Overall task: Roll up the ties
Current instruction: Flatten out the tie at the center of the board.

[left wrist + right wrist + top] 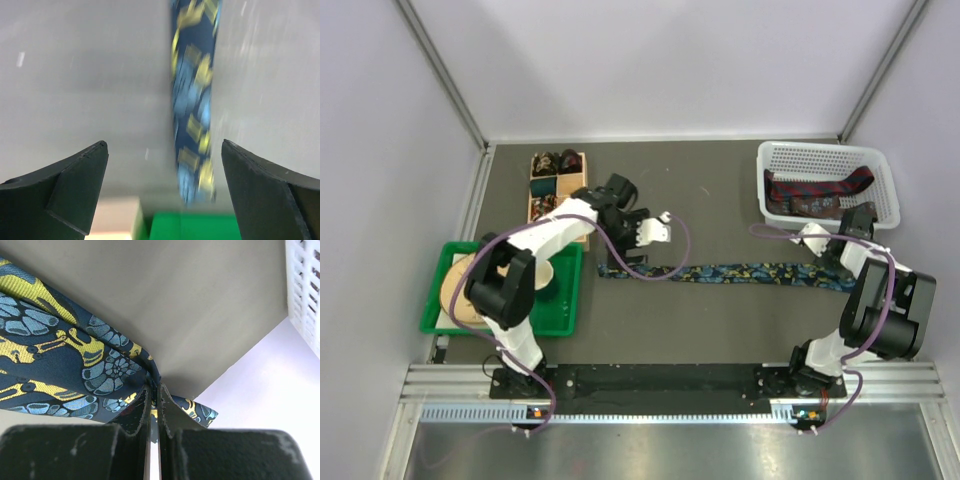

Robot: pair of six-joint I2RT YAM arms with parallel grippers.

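Observation:
A dark blue tie [740, 272] with a yellow and light blue floral print lies stretched left to right across the grey table. My right gripper [832, 257] is shut on its wide end; the right wrist view shows the fabric [60, 350] pinched between the closed jaws of the right gripper [154, 395]. My left gripper [623, 255] hovers over the tie's narrow left end. In the left wrist view the left gripper [165, 170] is open and empty, with the blurred narrow end [192, 100] on the table between the fingers, nearer the right one.
A white basket [880, 170] at the back right holds dark red and navy ties [810, 190]; its wall shows in the right wrist view [305, 285]. A wooden compartment box [582, 160] at the back left holds small coils. A green tray [565, 300] sits front left.

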